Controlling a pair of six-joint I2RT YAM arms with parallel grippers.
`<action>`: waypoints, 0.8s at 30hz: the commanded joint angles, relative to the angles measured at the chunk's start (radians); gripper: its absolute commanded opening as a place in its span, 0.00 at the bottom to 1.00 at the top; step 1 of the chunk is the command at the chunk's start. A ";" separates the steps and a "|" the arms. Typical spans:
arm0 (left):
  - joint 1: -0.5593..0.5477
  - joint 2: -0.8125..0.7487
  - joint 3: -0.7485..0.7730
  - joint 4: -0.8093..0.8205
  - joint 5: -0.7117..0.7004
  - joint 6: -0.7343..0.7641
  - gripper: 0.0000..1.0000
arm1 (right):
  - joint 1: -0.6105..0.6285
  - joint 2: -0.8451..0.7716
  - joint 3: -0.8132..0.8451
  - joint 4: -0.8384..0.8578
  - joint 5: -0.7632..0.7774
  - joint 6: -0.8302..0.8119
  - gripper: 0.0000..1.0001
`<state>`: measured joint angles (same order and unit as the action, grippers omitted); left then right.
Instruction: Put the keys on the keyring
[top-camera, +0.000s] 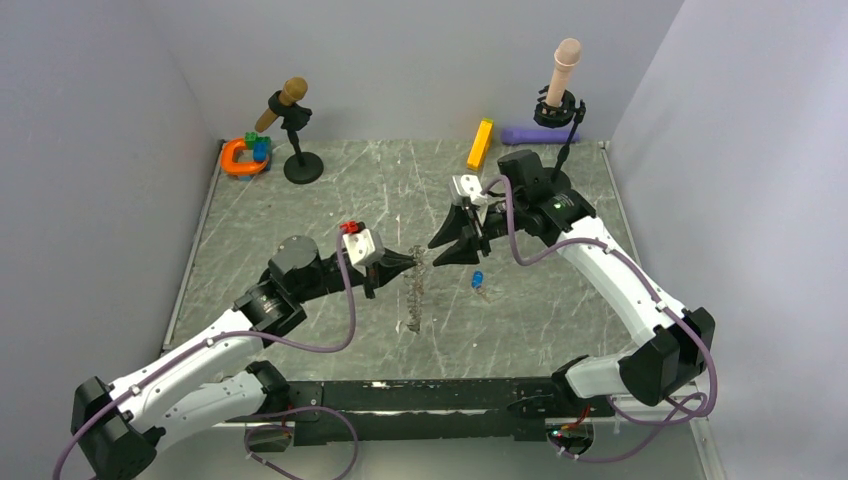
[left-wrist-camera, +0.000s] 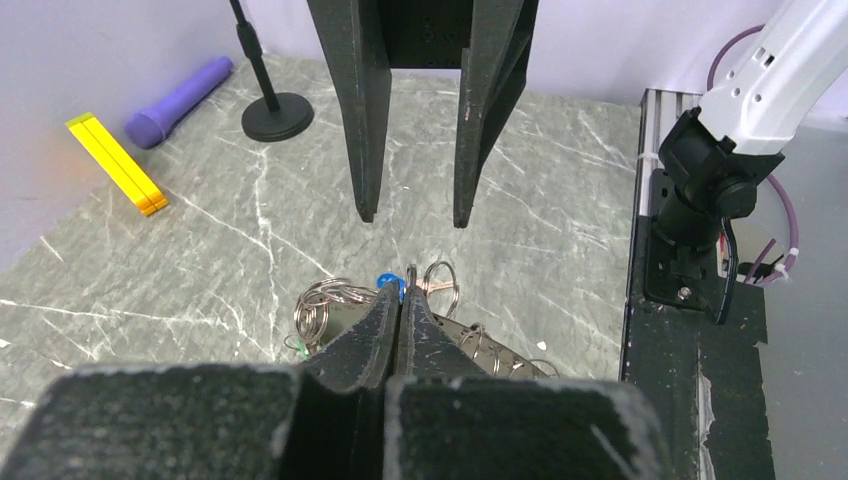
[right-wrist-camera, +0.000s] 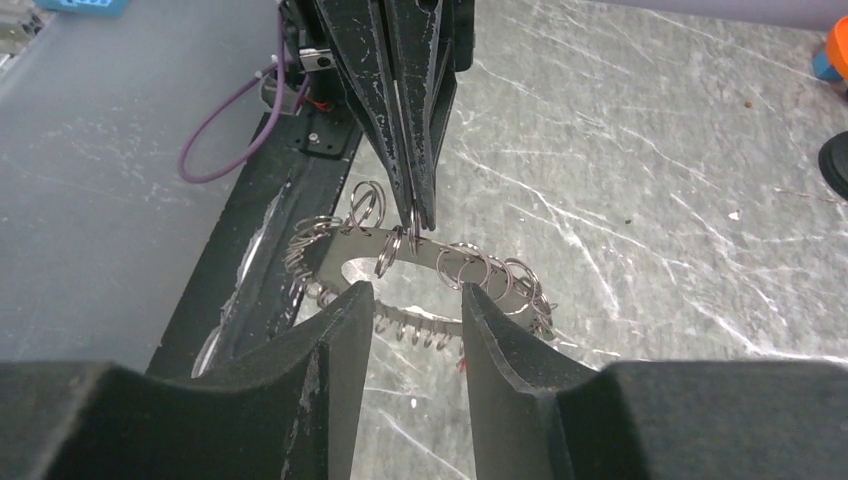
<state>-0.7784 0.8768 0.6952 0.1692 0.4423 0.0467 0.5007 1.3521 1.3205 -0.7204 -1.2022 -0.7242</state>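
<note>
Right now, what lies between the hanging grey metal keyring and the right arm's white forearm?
One small blue-headed key, loose, touching neither; seen in the top external view.

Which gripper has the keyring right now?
The left gripper: its jaws are shut on a small loop at the rim of the keyring. The right gripper stands open, gripping nothing.

You find the keyring (top-camera: 415, 295) midway across the table (top-camera: 300, 220), hanging from the left gripper (top-camera: 414, 258), right gripper (top-camera: 441, 252) just to its right. One key (top-camera: 478, 279) lies right of the keyring.
</note>
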 joint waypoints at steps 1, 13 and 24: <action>0.002 -0.052 -0.010 0.139 -0.032 -0.039 0.00 | -0.001 -0.018 -0.016 0.100 -0.064 0.095 0.41; 0.001 -0.049 -0.023 0.162 -0.085 -0.040 0.00 | 0.024 -0.005 -0.035 0.156 -0.141 0.174 0.41; 0.002 -0.050 -0.027 0.172 -0.105 -0.079 0.00 | 0.071 0.010 -0.032 0.135 -0.119 0.157 0.43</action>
<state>-0.7784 0.8417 0.6575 0.2432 0.3599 -0.0147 0.5610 1.3602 1.2797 -0.5804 -1.2922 -0.5507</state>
